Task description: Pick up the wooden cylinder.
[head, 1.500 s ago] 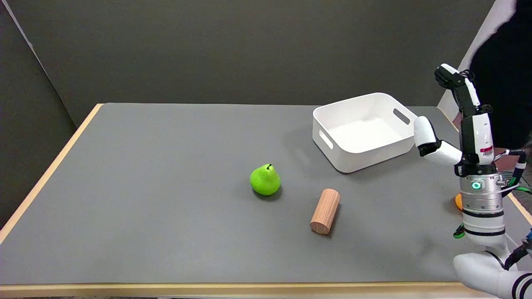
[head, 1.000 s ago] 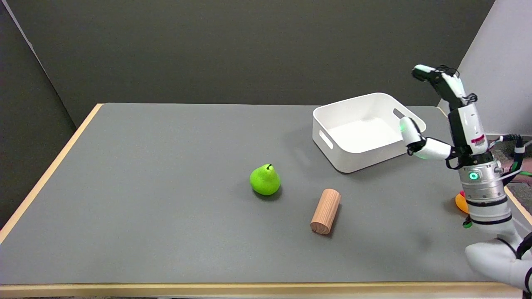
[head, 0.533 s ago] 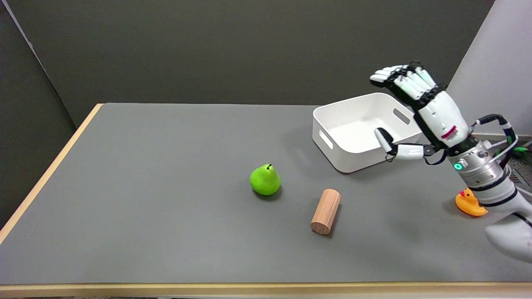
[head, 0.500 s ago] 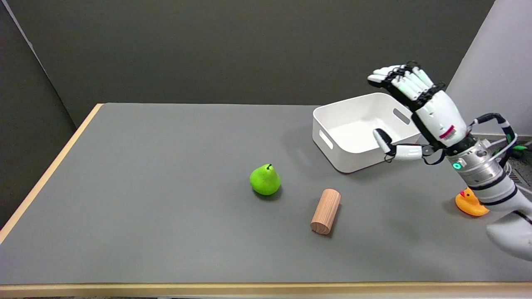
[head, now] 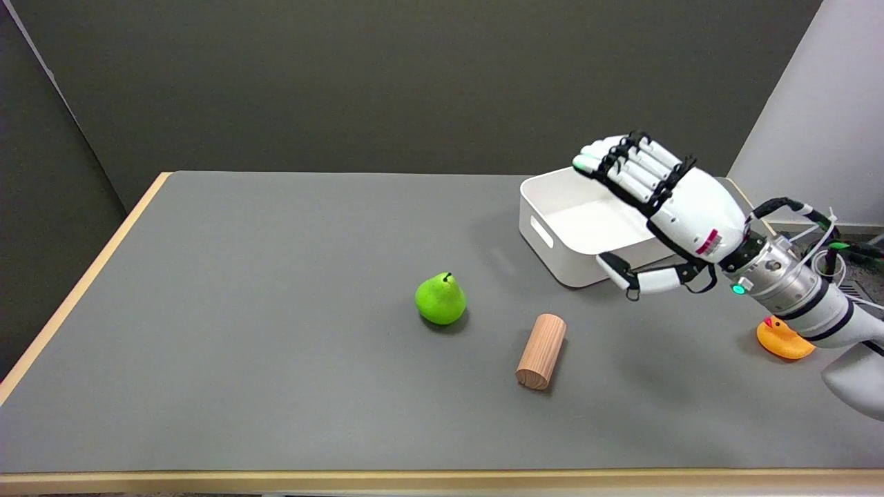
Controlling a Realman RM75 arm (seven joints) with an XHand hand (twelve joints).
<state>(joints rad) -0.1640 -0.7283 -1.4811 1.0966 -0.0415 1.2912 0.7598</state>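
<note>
A: Light wooden cylinder (head: 541, 351), lying on its side on the grey desk (head: 276, 345), near the green pear (head: 440, 299). Untouched.

B: Right hand (head: 666, 214) raised above and beyond, fingers spread, holding nothing. Probably set to reach down.

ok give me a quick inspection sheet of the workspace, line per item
surface: grey table with a light wood edge, flat and bare in its left half
job's things: wooden cylinder lying on its side, untouched, right of centre
clutter: green pear upright, left of the cylinder and apart from it; white bin at the far right; orange rubber duck near the right edge
grippers: right hand in the air in front of the bin, fingers spread, holding nothing
cables: black and green wires looped at the right wrist
surroundings: dark wall behind, pale panel at right
</note>
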